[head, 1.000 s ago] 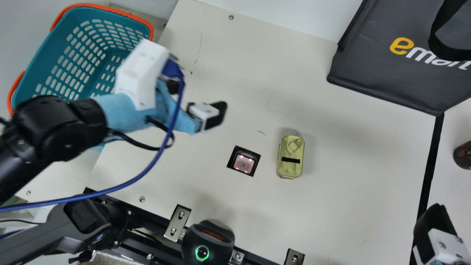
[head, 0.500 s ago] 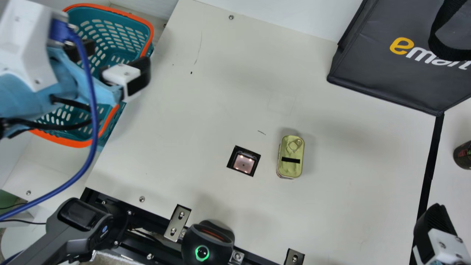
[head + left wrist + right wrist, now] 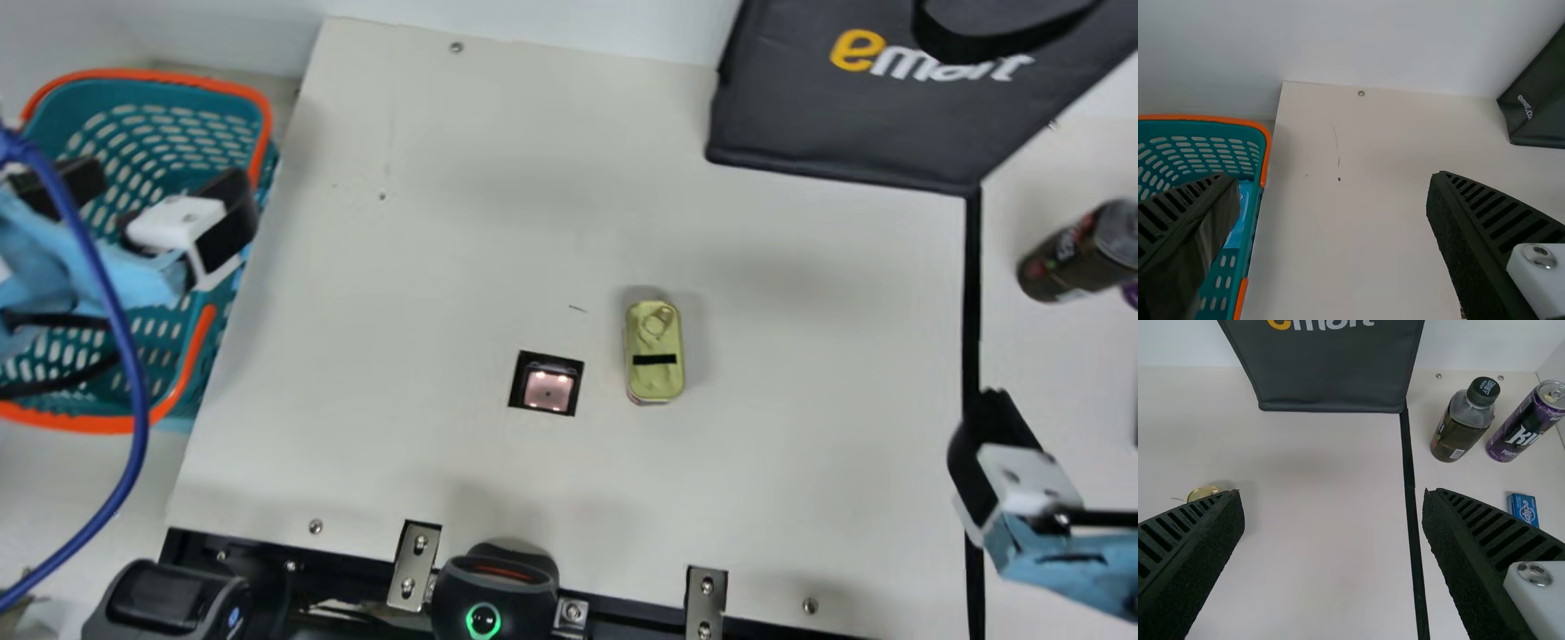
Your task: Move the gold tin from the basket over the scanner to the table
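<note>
My right wrist view gives me a capped bottle (image 3: 1463,423) and blue box (image 3: 1523,509), right. My left gripper (image 3: 160,203) is over the perforated basket (image 3: 178,78), my right gripper (image 3: 996,467) near right, both with jaws apart. The gold tin (image 3: 654,342) lies right of the scanner window (image 3: 547,391) on smooth worktop (image 3: 400,267), pale wall (image 3: 578,27) beyond.

Free passage between basket (image 3: 204,82) and tin (image 3: 654,380)

Main view high, facing down; both wrist views share bag (image 3: 1331,377).
</note>
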